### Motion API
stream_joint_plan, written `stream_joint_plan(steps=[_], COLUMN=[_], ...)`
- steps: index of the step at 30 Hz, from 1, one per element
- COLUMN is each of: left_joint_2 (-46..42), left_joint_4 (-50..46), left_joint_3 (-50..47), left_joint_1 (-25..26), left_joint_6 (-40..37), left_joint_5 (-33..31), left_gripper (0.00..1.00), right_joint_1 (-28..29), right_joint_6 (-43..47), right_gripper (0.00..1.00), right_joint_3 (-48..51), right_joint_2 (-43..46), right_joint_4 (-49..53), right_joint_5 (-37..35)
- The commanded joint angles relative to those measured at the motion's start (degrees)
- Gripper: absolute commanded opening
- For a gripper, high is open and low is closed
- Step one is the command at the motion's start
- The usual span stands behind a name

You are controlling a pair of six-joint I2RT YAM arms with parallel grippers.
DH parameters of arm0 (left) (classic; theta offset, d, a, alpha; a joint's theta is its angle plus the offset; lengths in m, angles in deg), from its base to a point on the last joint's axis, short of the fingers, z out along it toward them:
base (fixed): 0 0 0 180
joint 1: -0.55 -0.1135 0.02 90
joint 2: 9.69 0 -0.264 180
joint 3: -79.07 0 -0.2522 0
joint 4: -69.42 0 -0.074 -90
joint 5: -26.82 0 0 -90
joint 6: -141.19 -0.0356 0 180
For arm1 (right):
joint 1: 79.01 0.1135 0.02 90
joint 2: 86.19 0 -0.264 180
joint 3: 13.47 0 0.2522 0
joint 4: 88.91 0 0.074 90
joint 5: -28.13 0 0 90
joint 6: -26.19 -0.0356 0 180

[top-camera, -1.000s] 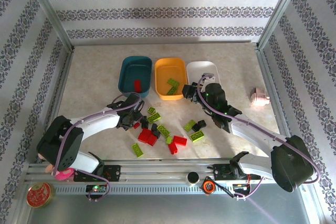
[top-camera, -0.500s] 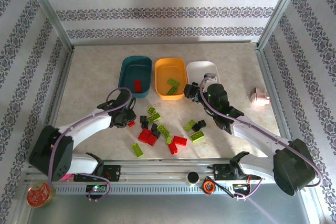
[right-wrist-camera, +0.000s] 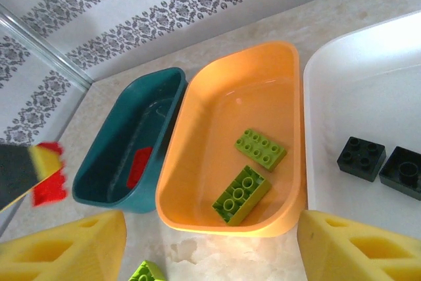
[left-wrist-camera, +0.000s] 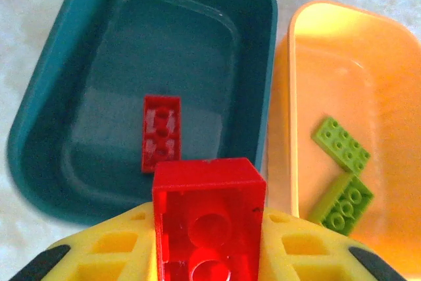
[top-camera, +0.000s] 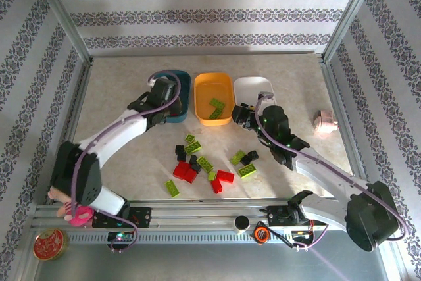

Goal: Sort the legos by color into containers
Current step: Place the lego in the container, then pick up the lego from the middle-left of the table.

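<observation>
The worktop (top-camera: 118, 97) carries three trays in a row at its far side, touching or almost touching each other: the dark teal tray (left-wrist-camera: 253, 83) on the left, the orange-yellow tray (top-camera: 212, 87) in the middle and the white tray (top-camera: 253, 87) on the right.

The left hand (left-wrist-camera: 209, 241) hangs above the near edge of the teal tray. Its yellow pads are closed on a red brick (left-wrist-camera: 209, 208), which is held with the hollow underside toward the wrist camera. The right hand (right-wrist-camera: 210, 251) is wide open and holds nothing. It is well above the worktop, just in front of the orange-yellow and white trays.

Each tray already has a colour. One red brick (left-wrist-camera: 161, 133) lies flat on the floor of the teal tray. Two lime green bricks (right-wrist-camera: 261, 149) lie in the orange-yellow tray, and two black bricks (right-wrist-camera: 361, 157) lie in the white tray.

I judge the sorting to be at an early stage. Five bricks are placed and a sixth is ready to be dropped with the red one. The larger part is not done: a loose group of bricks (top-camera: 197, 162) in red, green and black lies mixed in the middle of the worktop, between the two arms. The green ones seem the most numerous there.
</observation>
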Motion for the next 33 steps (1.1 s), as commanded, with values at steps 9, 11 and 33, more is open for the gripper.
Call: stream_joint_plan(steps=[9,11,33], left_joint_2=[14.65,13.38,-32.48], left_joint_4=[0.11,0.54,-10.41], left_joint_3=[10.80,10.16,-33.65], left_joint_1=[-6.29,-6.32,17.53], left_joint_6=[-5.62,-5.15,6.56], left_joint_5=[7.72,9.34,17.49], left_gripper=[0.54,0.65,0.79], right_joint_1=[1.44,1.44,1.71], right_joint_6=[-0.41,-0.20,0.33], right_gripper=[0.71,0.72,0.72], right_joint_3=[4.55,4.83,7.33], right_joint_2=[8.80,9.28,9.77], right_joint_4=[9.31,10.25,9.92], right_joint_5=[3.18,3.79,4.88])
